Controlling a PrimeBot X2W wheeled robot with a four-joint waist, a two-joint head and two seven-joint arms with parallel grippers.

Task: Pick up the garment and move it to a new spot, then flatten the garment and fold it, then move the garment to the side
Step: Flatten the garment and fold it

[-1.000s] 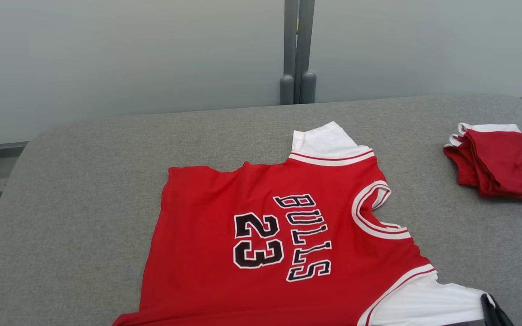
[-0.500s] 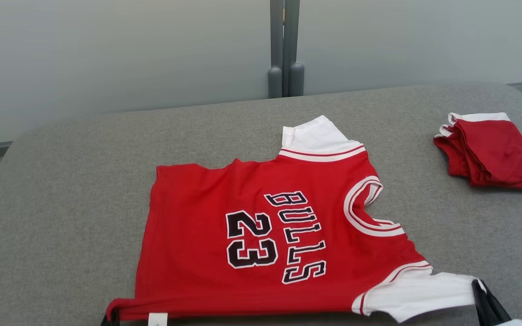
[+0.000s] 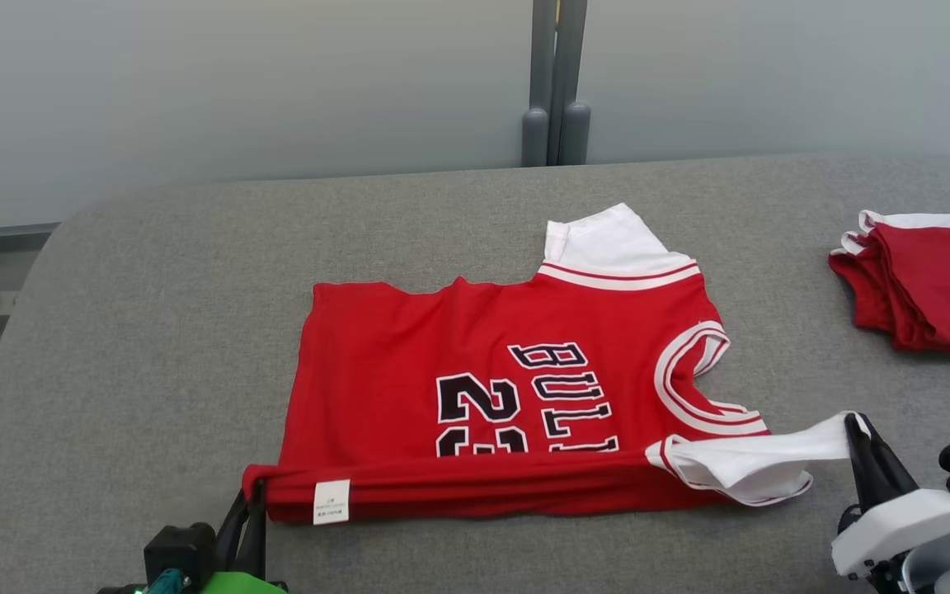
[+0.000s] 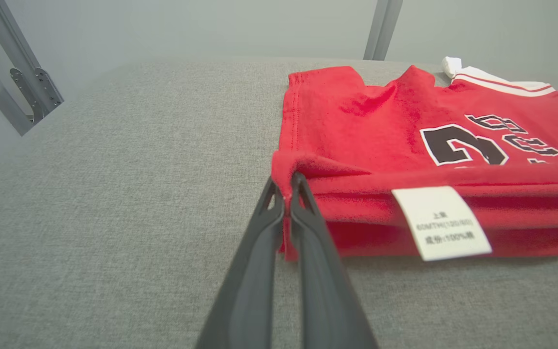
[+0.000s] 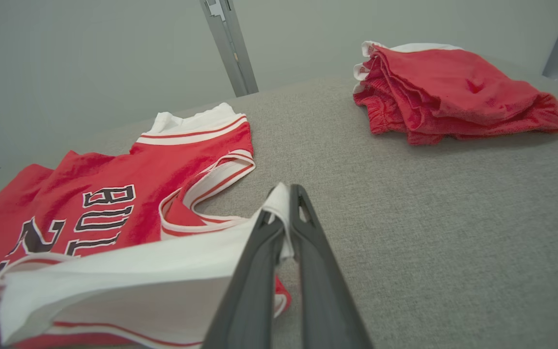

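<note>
Garment (image 3: 483, 388) lies spread at ctr of the counter (image 3: 153, 330), collar end toward the robot's right, hem end toward its left. Near edge is doubled back over the rest and held off the surface, strung btwn two claws. The left claw (image 3: 252, 493) is pinched on the near-left hem corner, the right claw (image 3: 854, 425) on the near-right sleeve tip. A label (image 3: 331, 502) hangs on the fold, just right of the left claw. Far sleeve (image 3: 607, 243) lies flat at the garment's back edge. Folded pile (image 3: 928, 289) sits at counter's right, well apart from the garment. Upright post (image 3: 557, 82) stands behind counter's far edge.
</note>
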